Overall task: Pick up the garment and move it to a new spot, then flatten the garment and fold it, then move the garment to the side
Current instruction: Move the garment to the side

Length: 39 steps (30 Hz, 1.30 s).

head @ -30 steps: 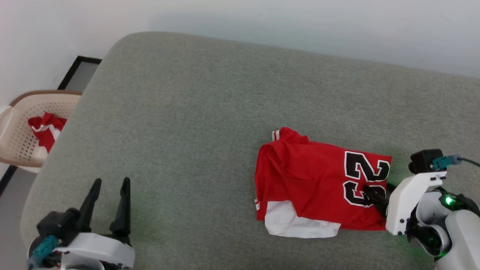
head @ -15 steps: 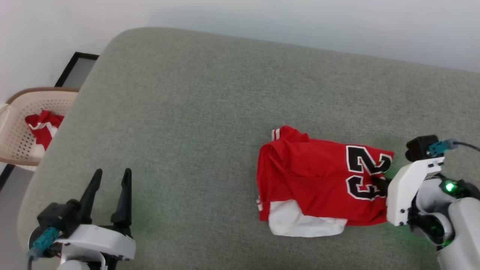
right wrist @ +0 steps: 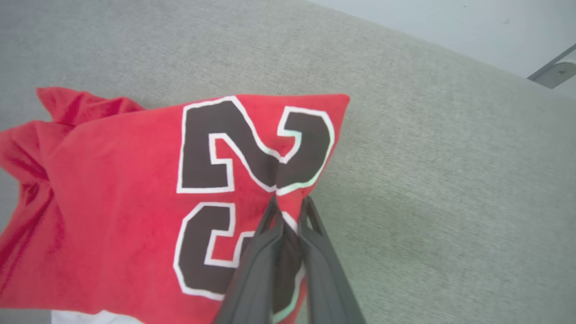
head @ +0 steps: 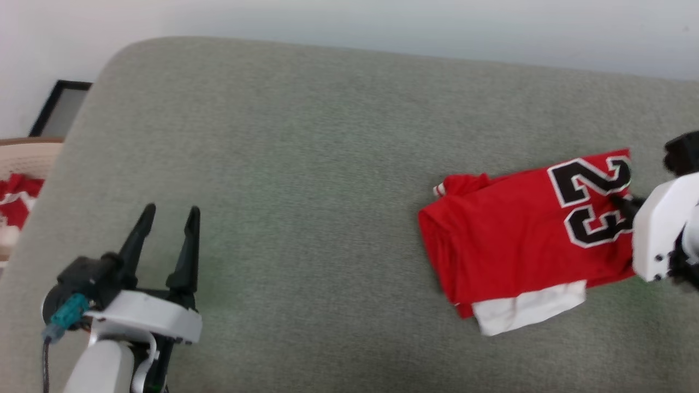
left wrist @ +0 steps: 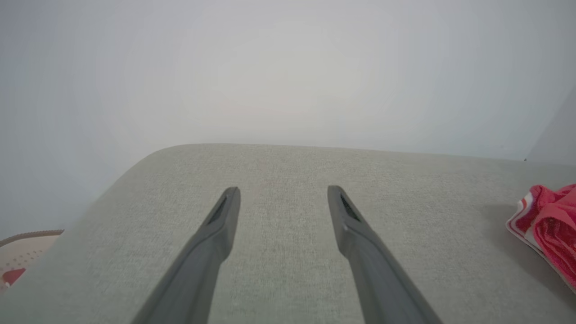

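Grey cushion (head: 306, 136); right tool (right wrist: 290, 202) pinching folded garment (head: 508, 245); left tool (head: 171, 209) spread; basket (head: 24, 158) cut off.

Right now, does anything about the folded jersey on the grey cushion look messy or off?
Slightly. The garment is folded unevenly: a white panel sticks out beneath its near edge and a striped cuff pokes out at the far corner. The right gripper is shut on the edge by the number, puckering the fabric there.

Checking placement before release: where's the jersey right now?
Head view: the folded garment sits on the right side of the grey cushion, its numbered edge pinched by the right end effector.
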Available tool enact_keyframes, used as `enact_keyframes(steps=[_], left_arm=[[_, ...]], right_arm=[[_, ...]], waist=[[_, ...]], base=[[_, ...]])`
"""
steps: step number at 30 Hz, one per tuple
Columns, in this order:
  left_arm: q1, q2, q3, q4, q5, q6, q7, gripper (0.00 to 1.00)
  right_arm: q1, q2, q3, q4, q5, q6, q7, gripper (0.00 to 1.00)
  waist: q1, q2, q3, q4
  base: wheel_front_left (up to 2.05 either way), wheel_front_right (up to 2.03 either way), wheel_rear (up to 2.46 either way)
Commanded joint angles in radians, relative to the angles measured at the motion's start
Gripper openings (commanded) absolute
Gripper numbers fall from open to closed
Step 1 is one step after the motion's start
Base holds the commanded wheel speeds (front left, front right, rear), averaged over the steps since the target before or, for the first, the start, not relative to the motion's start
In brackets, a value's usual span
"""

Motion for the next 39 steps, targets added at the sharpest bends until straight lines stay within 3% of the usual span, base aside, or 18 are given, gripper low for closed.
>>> enact_keyframes(steps=[1,13,24,39], left_arm=[[-0.019,0.004,-0.005,0.004,0.004,-0.003,-0.003,1.00],[-0.156,0.053,-0.101,0.013,-0.021,-0.004,-0.002,1.00],[-0.266,0.090,-0.180,0.015,-0.034,-0.004,-0.002,1.00],[-0.359,0.132,-0.256,0.026,-0.045,-0.004,-0.002,1.00]], right_arm=[[-0.014,-0.013,-0.007,-0.011,0.000,-0.002,0.004,0.00],[-0.120,-0.149,-0.051,0.001,0.024,-0.002,-0.017,0.00],[-0.232,-0.288,-0.018,0.153,-0.015,-0.002,-0.195,0.00],[-0.388,-0.377,0.062,0.408,-0.144,-0.002,-0.437,0.00]], waist=[[0.0000,0.0000,0.024,-0.033],[0.0000,0.0000,0.114,-0.166],[0.0000,0.0000,0.205,-0.261],[0.0000,0.0000,0.293,-0.325]], base=[[0.00,0.00,0.00],[0.00,0.00,0.00],[0.00,0.00,0.00],[0.00,0.00,0.00]])
